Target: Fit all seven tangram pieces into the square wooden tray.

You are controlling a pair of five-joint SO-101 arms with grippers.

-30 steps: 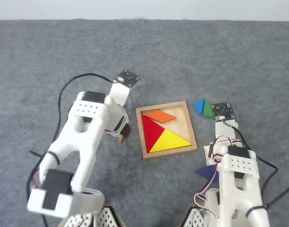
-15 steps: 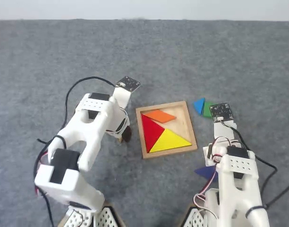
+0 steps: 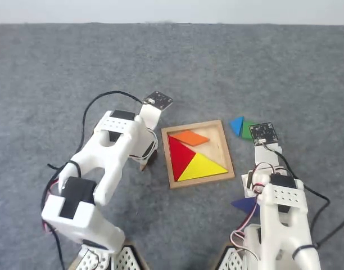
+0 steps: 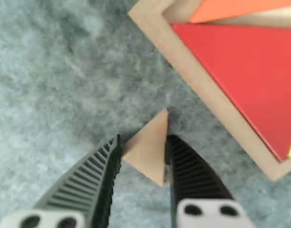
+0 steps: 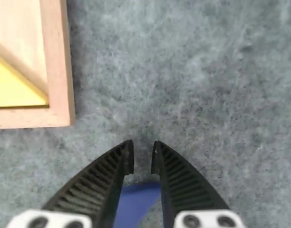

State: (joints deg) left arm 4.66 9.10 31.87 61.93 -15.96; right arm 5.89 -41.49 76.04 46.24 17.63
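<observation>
Left arm at the tray's edge: the left gripper (image 4: 144, 140) has its jaws closed on a small tan wooden triangle (image 4: 148, 152), pinched across its width, with its long edge flat against one jaw and one corner aimed at the rim of the square wooden tray (image 3: 194, 124). Whether the piece rests on the grey carpet (image 3: 76, 67) or hangs just above it cannot be told. In the high view, gripper and triangle sit at the tray's 9 o'clock, just beside the rim. The bare wood inside lies past the seated pieces, toward 3 o'clock and 1 o'clock. Three pieces are already in: a large red triangle (image 3: 179, 156) along the 9 o'clock side, a large yellow triangle (image 3: 203, 167) at 6 o'clock and an orange parallelogram (image 3: 189, 137) at 11 o'clock. The coming move likely turns on that gap — the triangle must clear the rim and cross the red piece before it can drop. The right gripper (image 5: 141, 154), jaws drawn almost together on nothing, hangs over carpet at the tray's 4 o'clock. It is the nearer arm to the loose pieces — a bright blue triangle (image 3: 236, 125) touching a green piece (image 3: 248, 130) at 2 o'clock, and a dark blue piece (image 3: 243, 203) at 5 o'clock.
</observation>
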